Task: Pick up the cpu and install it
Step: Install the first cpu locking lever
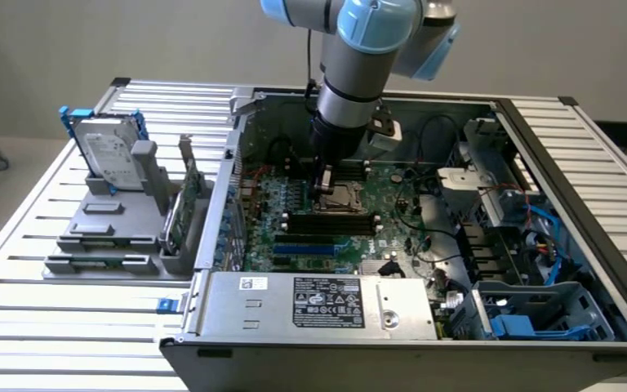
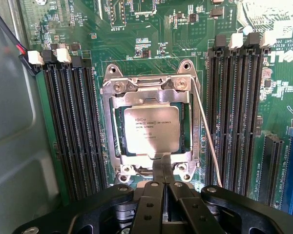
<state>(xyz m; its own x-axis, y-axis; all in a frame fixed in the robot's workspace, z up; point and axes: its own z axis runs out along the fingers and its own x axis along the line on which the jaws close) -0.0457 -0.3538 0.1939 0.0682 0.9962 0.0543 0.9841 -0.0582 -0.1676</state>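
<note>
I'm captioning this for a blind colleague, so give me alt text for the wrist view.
A small square cpu with a pale silvery metal top lies inside the square metal-framed socket on a green motherboard, with rows of black memory slots on both sides. The black gripper is closed just at the socket's edge.

In the exterior view, the arm [image 1: 359,57] runs out past the picture's upper edge, and its lower end covers part of the socket [image 1: 343,196], so the cpu there cannot be made out. In the wrist view, the fingers [image 2: 162,168] overlap the socket frame's [image 2: 151,87] near edge, and their black mount [image 2: 151,209] is cut off. The print on the cpu [image 2: 151,127] reads Intel Xeon near the top, but the lines below are too small to read.
</note>
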